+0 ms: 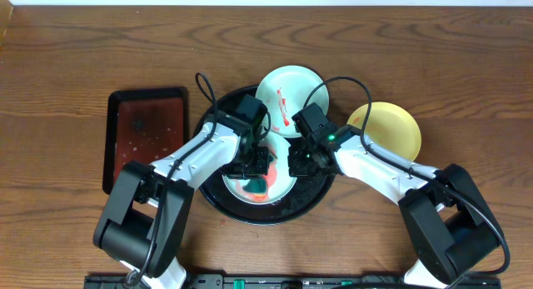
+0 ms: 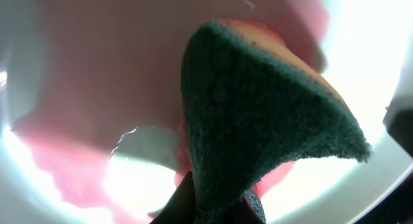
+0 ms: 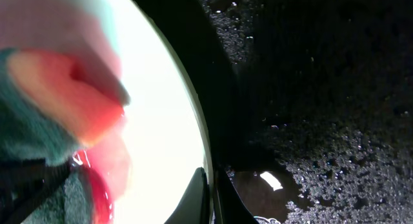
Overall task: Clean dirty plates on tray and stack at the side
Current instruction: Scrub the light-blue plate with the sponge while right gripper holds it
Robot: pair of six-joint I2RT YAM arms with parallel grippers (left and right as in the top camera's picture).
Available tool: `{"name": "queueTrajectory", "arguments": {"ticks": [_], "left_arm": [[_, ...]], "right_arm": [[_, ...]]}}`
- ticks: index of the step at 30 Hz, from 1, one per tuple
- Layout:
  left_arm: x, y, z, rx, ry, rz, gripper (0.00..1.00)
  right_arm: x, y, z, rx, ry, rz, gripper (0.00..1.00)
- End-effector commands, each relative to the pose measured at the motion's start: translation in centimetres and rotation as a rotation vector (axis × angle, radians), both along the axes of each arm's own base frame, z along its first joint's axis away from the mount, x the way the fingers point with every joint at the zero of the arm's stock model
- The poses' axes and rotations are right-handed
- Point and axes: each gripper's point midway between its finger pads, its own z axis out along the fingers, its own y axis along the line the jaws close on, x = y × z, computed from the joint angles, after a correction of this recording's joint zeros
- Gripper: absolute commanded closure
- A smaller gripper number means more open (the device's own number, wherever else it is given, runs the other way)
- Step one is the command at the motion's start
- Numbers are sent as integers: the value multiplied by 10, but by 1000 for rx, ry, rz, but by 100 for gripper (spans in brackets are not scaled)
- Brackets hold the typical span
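The round black tray (image 1: 221,199) holds a pale plate (image 1: 281,189) smeared with red sauce. My left gripper (image 1: 256,166) is shut on a green-and-yellow sponge (image 2: 258,114) pressed on that plate (image 2: 84,88), amid the red smear. My right gripper (image 1: 297,162) is shut on the plate's right rim (image 3: 187,121), one finger each side, above the wet tray floor (image 3: 322,88). A pale blue-green plate (image 1: 300,85) with red streaks lies partly on the tray's far rim. A pale yellow plate (image 1: 391,127) lies on the table to the right.
A rectangular black tray (image 1: 146,137) with a reddish inside lies left of the round tray. The wooden table (image 1: 75,64) extends around. Cables loop over both arms near the blue-green plate.
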Motion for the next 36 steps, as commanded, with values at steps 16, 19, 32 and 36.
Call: {"name": "queueTrajectory", "arguments": {"ticks": [16,19,32,36], "left_arm": [[-26,-38,11,-307,131,-129,93],[-10,-44,11,-326,54,-142,92],[26,62,-11,319,-125,152,93],[1,60,-12,298,-11,130,93]], "right_arm": [[-7,-5,-10,-39,19,15,99],[-7,-5,-10,-39,19,15,99],[-7,-5,-10,-39,19,15,99],[-7,-5,-10,-39,19,15,99]]}}
